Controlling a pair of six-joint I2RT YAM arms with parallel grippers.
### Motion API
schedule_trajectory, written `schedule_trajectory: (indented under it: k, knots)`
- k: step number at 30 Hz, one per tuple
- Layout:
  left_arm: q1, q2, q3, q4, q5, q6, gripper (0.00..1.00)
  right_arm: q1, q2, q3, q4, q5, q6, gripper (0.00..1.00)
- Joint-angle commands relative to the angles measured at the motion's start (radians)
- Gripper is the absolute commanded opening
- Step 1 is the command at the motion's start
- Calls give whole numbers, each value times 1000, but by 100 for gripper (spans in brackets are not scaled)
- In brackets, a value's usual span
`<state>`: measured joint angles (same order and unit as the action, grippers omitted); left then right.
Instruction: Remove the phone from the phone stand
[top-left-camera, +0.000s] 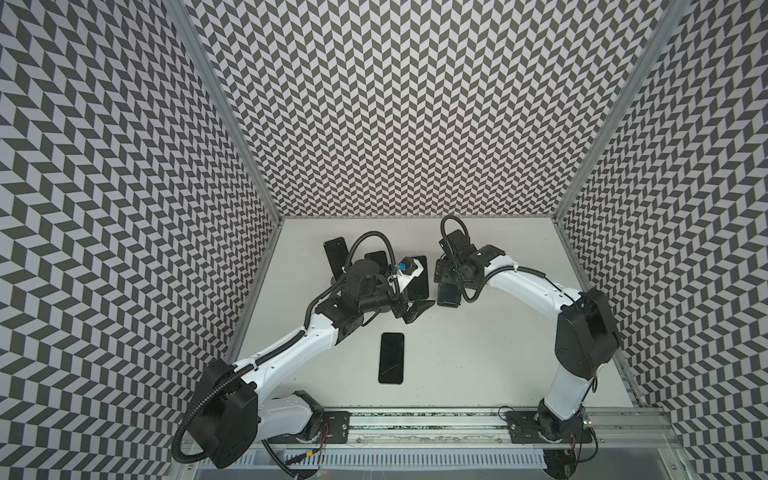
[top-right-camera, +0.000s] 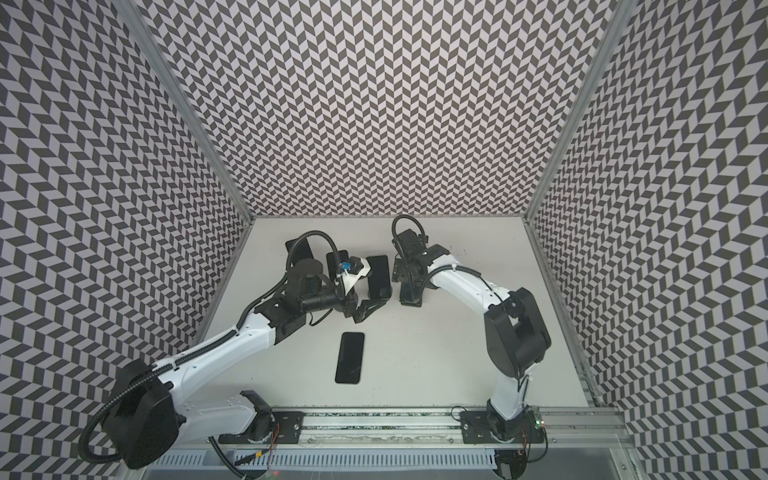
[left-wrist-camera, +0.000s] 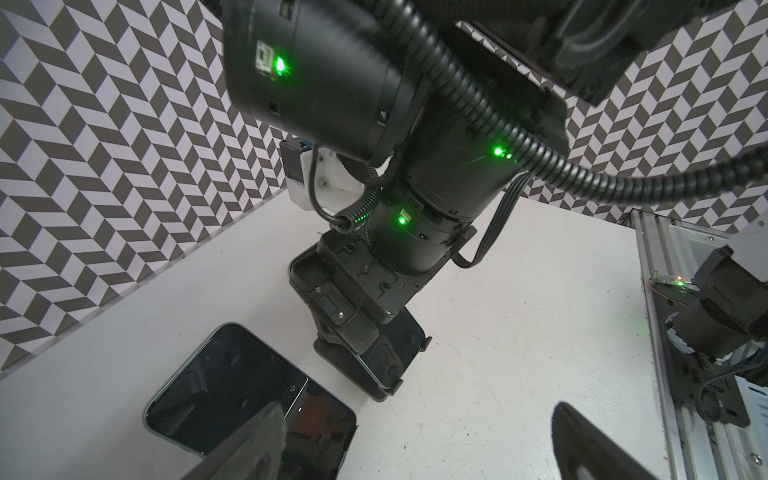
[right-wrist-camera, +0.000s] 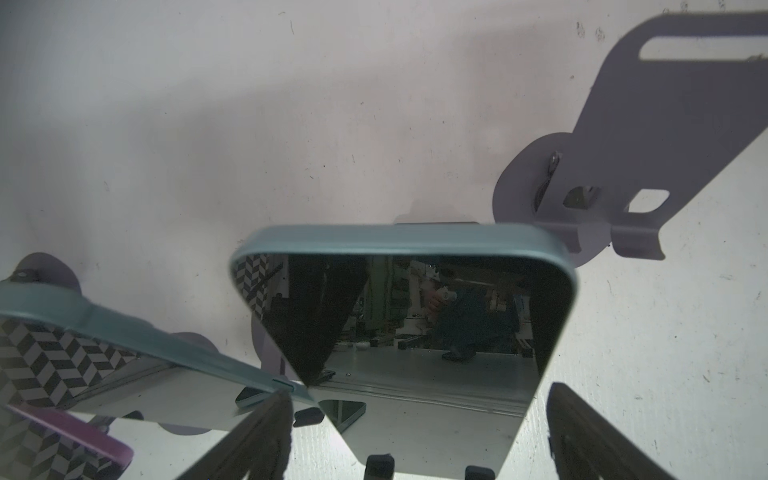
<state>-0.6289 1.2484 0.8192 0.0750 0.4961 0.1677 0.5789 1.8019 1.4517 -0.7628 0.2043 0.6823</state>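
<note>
In a top view the right gripper (top-left-camera: 446, 289) is hanging wrist-down, elbow bent, over the phone (top-left-camera: 449, 300); left wrist view: the left gripper (left-wrist-camera: 419, 415) is gaping empty beside the phone stand (left-wrist-camera: 376, 386); right wrist view: spread fingers (right-wrist-camera: 257, 440) are straddling the phone's edges, clamping nothing, table (right-wrist-camera: 536, 415) showing inside one.

Three walls (top-left-camera: 415, 104) w/ black-and-white chevron pattern close the cell at back, left & right. Silver alu posts (top-left-camera: 234, 124) stand along both back corners. The floor is a white matt tabletop (top-left-camera: 478, 353); the right wrist view shows small dark scuffs on it. Along the front edge runs a metal rail (top-left-camera: 415, 428), w/ a slotted white cable duct (top-left-camera: 415, 459) beside it. Light is even, shadows soft.
</note>
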Motion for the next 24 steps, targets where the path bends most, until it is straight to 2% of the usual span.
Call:
schedule_trajectory:
  k: [1,24]
  knots:
    - [-9,-1,-2,20,21,23,100,-5,13,30,14,-1,16,92]
    - [-12,17,8,25,19,21,100,-18,34,47,12,-10,17,90]
